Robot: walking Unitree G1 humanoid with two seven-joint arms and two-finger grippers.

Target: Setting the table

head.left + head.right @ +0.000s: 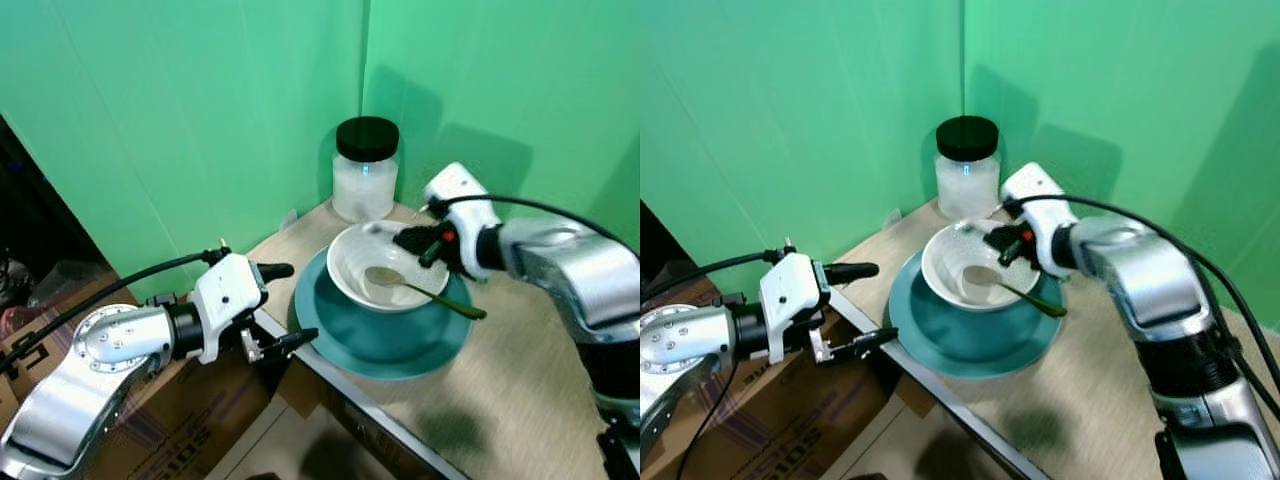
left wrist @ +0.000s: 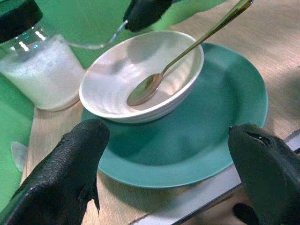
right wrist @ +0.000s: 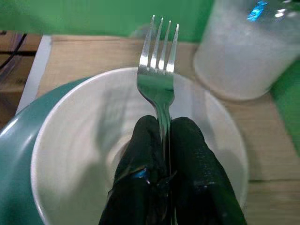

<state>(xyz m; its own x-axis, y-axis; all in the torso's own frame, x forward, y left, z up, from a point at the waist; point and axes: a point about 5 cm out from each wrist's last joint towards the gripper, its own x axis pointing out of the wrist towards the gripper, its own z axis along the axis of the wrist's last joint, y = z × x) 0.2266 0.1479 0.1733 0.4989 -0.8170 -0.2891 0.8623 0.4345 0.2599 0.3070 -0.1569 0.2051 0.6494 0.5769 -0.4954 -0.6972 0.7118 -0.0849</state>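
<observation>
While my right gripper (image 3: 165, 140) is clenching a fork (image 3: 158, 79) above the white bowl (image 1: 385, 268), which is sitting on the teal plate (image 1: 385, 335) holding a spoon (image 1: 420, 290), my left gripper (image 1: 285, 308) is hovering released beside the plate's edge.

Bright, even light; soft shadows on green walls (image 1: 200, 120); glare on jar (image 3: 248, 42); wrist views' near fingers blurred.

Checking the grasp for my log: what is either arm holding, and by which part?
The right gripper pinches a fork by its handle, just below the tines. The left gripper holds nothing.
</observation>
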